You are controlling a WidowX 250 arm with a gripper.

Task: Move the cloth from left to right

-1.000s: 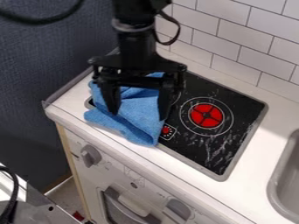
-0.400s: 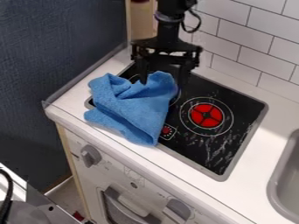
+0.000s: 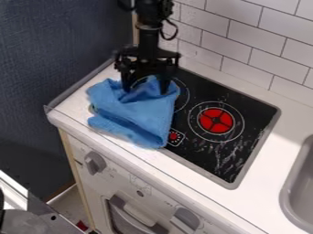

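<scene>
Upper left, we're likely lining up our spread gripper [image 3: 145, 86] for grasping the cloth [image 3: 136, 115]; we're needing a pinch next, before carrying right.

A black stovetop [image 3: 245, 109] with a red burner [image 3: 215, 120] ringed in white is set into the white table [image 3: 282, 119], between a dark blue wall [image 3: 55, 50] and a grey sink [image 3: 299, 192], with white tiles [image 3: 245, 41] behind and grey knobs [image 3: 94, 162] on the front below.
</scene>
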